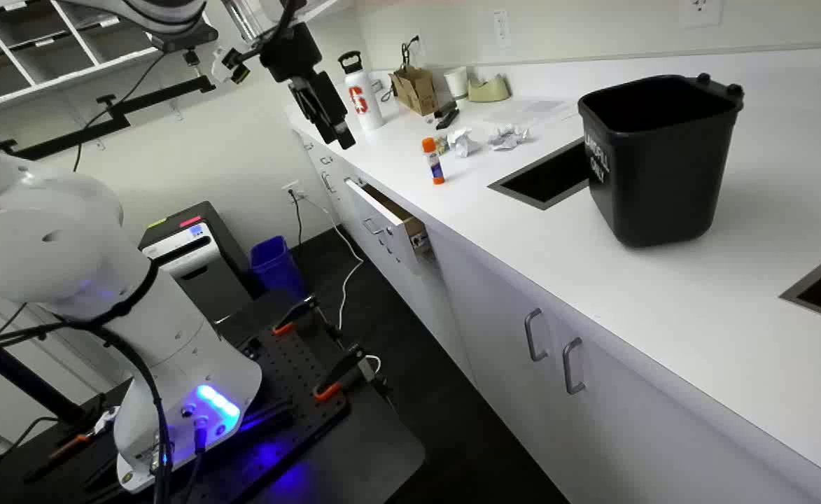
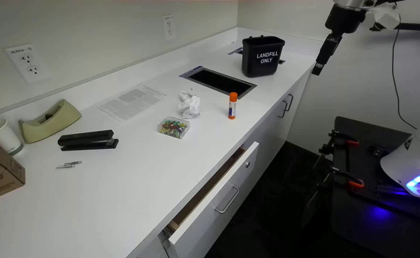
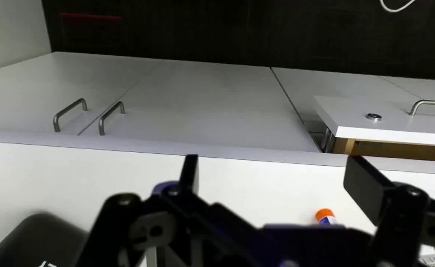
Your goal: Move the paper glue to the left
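Note:
The paper glue is a small upright stick with an orange cap and base and a white-and-purple label. It stands on the white counter and shows in both exterior views. In the wrist view, one orange end and part of the label of the glue show; the rest is hidden behind the gripper body. My gripper is open and empty, with its fingers wide apart. In both exterior views the gripper hangs in the air, above counter height and apart from the glue.
A black bucket stands beside dark counter cutouts. Crumpled paper, a clear box of pins, a stapler, a tape dispenser and a cardboard box share the counter. A drawer is open below the front edge.

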